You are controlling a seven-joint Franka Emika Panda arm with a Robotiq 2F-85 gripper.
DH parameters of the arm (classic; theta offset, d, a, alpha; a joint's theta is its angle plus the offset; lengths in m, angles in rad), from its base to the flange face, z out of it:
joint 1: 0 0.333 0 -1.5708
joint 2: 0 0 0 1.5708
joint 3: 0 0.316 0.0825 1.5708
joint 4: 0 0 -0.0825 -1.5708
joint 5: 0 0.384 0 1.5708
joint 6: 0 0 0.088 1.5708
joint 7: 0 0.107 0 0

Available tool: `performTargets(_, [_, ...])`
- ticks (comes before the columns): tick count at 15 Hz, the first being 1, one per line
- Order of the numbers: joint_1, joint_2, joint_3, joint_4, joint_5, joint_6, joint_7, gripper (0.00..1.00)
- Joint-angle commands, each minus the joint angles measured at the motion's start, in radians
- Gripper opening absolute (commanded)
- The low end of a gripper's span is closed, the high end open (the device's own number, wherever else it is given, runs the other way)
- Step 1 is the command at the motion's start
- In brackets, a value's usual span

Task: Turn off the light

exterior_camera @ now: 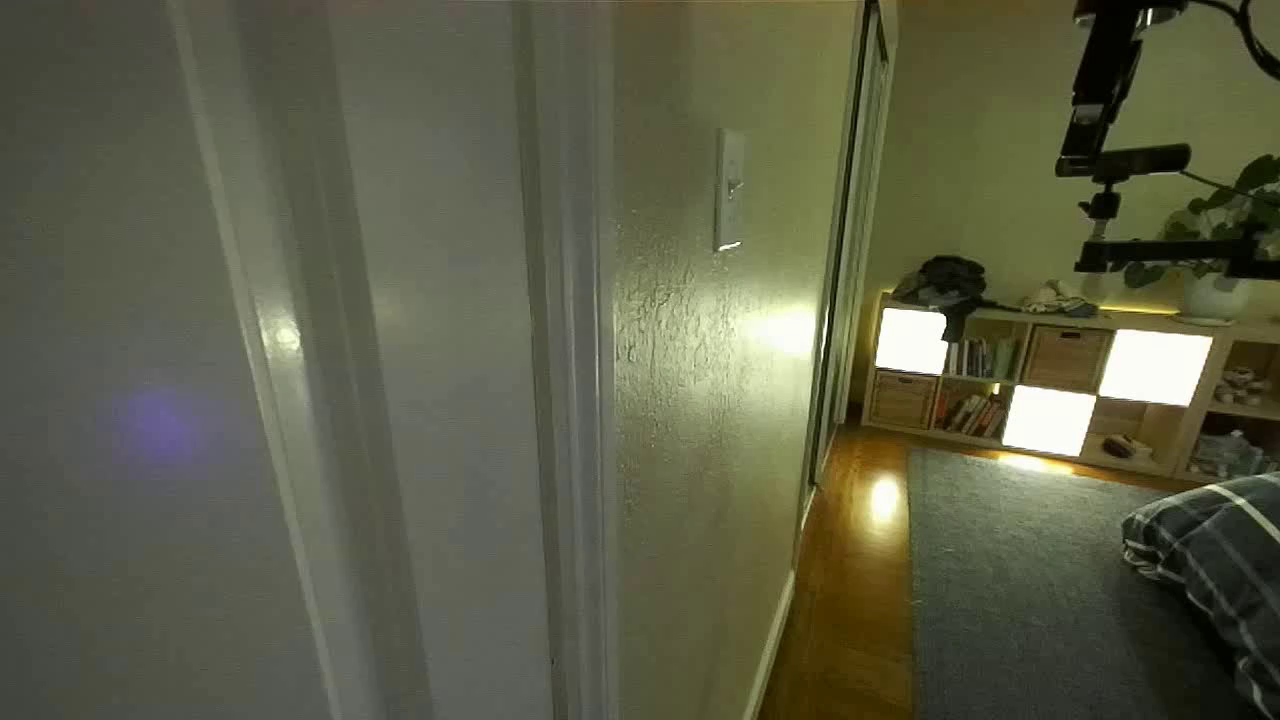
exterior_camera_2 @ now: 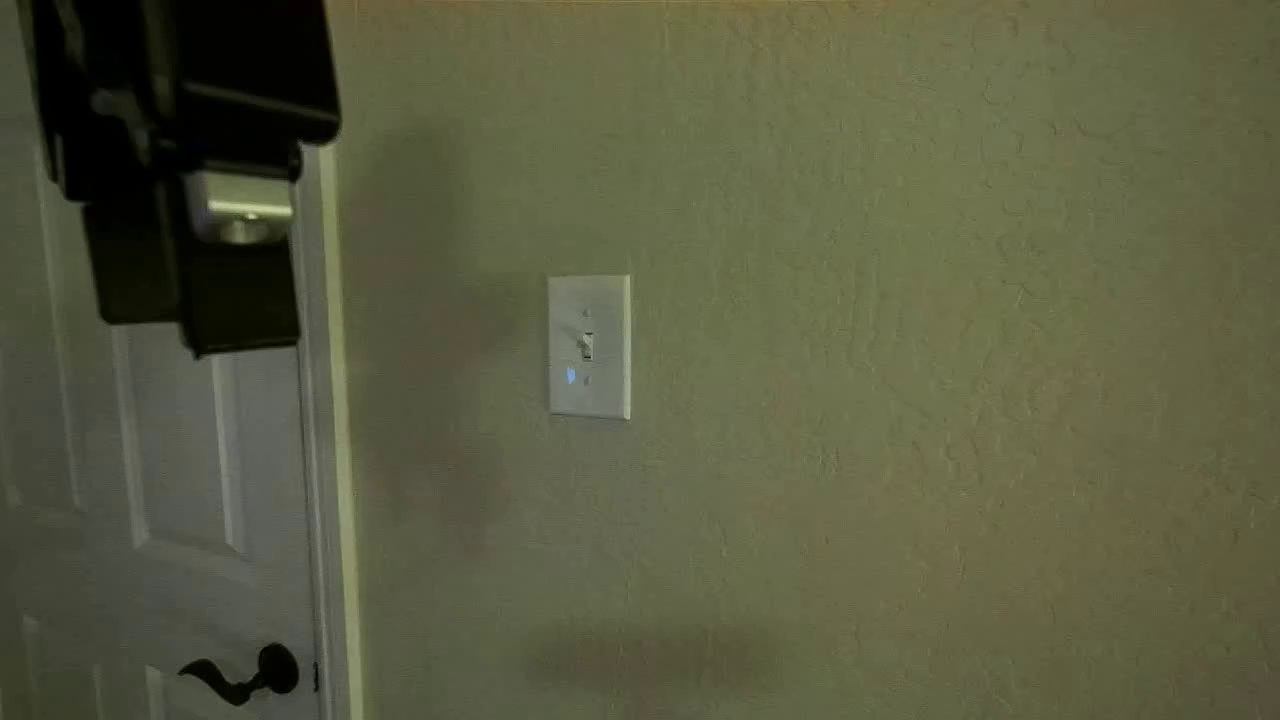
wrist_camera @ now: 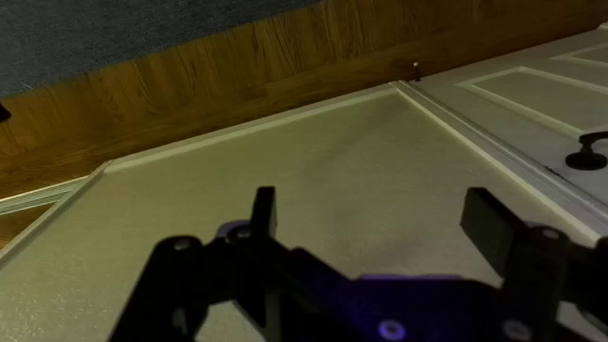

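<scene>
Square up to the wall [exterior_camera_2: 900, 400], staying off the door [exterior_camera_2: 170, 450], before advancing the gripper [wrist_camera: 370, 209], spread wide and holding nothing. Preferably draw it together first; target the switch plate [exterior_camera_2: 590, 395], below-right of the gripper in an exterior view and well apart, pushing the lever [exterior_camera_2: 587, 345] probably downward. Use open room ahead of the gripper; clear switch plate edges.

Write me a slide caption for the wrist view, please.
Open tool in front of the wall; door at frame right, floor and rug at top.

Wooden floor [exterior_camera: 858, 580] (glossy) borders a gray rug [exterior_camera: 1030, 590].
</scene>
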Motion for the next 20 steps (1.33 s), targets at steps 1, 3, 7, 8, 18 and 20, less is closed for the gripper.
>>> performTargets(1, [-0.012,0.001,0.011,0.002,0.004,-0.002,-0.003,1.00])
performTargets(3, [-0.012,0.002,0.011,0.002,0.004,-0.002,-0.003,1.00])
performTargets(7, [-0.012,0.002,0.011,0.002,0.004,-0.002,-0.003,1.00])
performTargets(8, [-0.012,0.002,0.011,0.002,0.004,-0.002,-0.003,1.00])
performTargets(18, [0.002,0.024,0.021,0.011,0.028,0.006,-0.011,1.00])
performTargets(20, [0.010,0.038,0.035,0.013,0.037,0.026,-0.010,1.00])
